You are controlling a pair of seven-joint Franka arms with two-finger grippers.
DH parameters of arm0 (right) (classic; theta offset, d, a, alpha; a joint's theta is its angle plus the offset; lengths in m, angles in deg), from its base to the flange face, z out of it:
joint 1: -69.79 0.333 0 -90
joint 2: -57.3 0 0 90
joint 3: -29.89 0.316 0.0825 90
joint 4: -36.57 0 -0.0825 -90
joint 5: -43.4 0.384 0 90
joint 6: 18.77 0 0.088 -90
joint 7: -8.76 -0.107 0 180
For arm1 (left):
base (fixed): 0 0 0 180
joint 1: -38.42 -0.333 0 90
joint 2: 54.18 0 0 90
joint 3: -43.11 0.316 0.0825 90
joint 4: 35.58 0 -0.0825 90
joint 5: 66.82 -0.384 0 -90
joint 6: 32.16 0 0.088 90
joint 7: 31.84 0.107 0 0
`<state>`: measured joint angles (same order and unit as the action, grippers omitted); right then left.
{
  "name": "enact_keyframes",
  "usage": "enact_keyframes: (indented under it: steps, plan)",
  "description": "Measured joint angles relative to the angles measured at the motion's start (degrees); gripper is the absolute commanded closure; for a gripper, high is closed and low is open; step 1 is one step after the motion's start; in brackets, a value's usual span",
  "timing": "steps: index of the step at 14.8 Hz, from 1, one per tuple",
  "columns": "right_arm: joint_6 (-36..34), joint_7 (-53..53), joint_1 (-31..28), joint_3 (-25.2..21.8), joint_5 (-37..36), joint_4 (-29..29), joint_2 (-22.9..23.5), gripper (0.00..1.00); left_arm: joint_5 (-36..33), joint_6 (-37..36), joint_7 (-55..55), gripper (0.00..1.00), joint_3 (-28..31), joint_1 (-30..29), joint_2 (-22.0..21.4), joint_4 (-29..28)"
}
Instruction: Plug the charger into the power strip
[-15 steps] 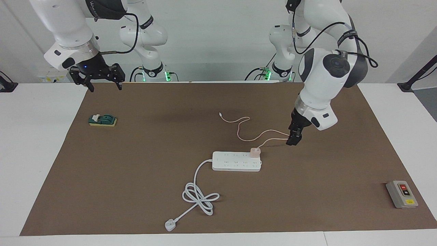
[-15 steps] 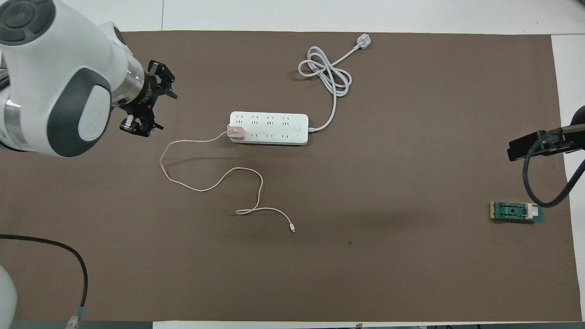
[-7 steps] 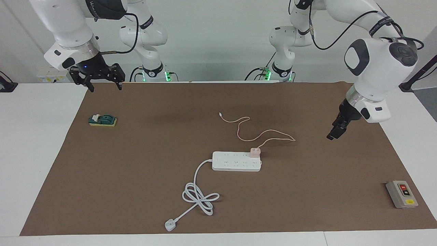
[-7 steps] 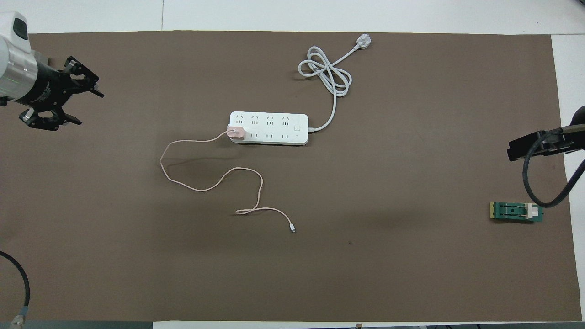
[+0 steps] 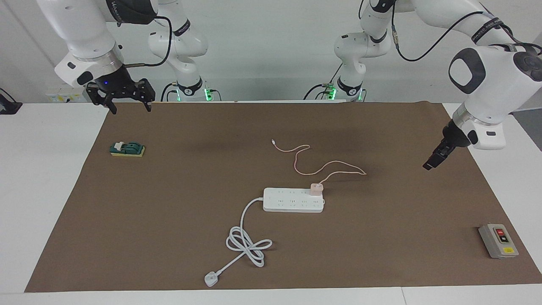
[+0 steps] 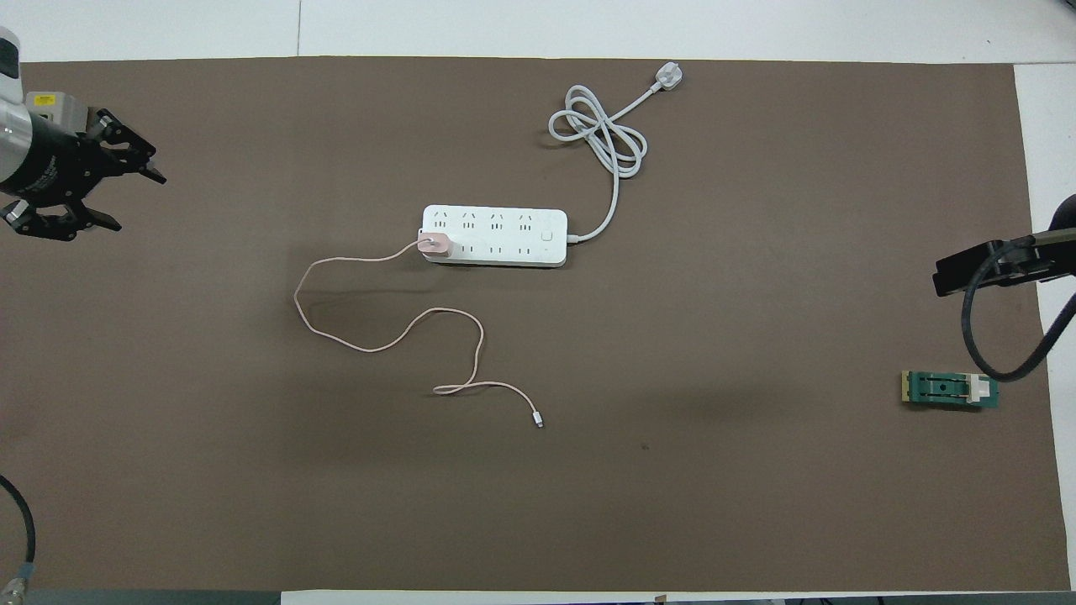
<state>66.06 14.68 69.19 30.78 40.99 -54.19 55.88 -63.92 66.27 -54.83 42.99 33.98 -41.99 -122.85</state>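
Left gripper [image 5: 431, 163] has pulled away toward its end of the mat w/ fingers spread, empty — charger [image 5: 316, 188] sits plugged into the power strip [image 5: 292, 200] mid-mat, so task looks done; right gripper [image 5: 125, 96] waits, fingers spread.

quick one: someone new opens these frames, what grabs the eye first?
Probably the white power strip mid-mat with the pink charger seated in the socket at its end toward the left arm, pink cable trailing toward the robots. Then the left gripper, open and empty, up over the mat's edge at its own end.
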Motion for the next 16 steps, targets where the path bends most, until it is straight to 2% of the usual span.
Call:
enact_keyframes:
  steps: [1, 2, 6, 10, 16]
  plan:
    - [0.0, 0.0, 0.0, 0.0, 0.0, 0.0, 0.0, 0.0, 0.0, -0.4, 2.5, 0.04, 0.0, -0.3, -0.4, 0.0]
    - [0.0, 0.0, 0.0, 0.0, 0.0, 0.0, 0.0, 0.0, 0.0, -0.6, 4.1, 0.0, -0.1, -0.4, -0.7, 0.0]
    - [0.0, 0.0, 0.0, 0.0, 0.0, 0.0, 0.0, 0.0, 0.0, -2.3, 7.7, 0.0, -0.9, -0.4, -2.9, 0.0]
    - [0.0, 0.0, 0.0, 0.0, 0.0, 0.0, 0.0, 0.0, -0.1, -3.9, 21.6, 0.0, -0.4, -0.5, -4.9, -0.1]
    - [0.0, 0.0, 0.0, 0.0, 0.0, 0.0, 0.0, 0.0, -1.8, -5.8, 30.5, 0.0, 0.1, -2.1, -6.2, -0.1]
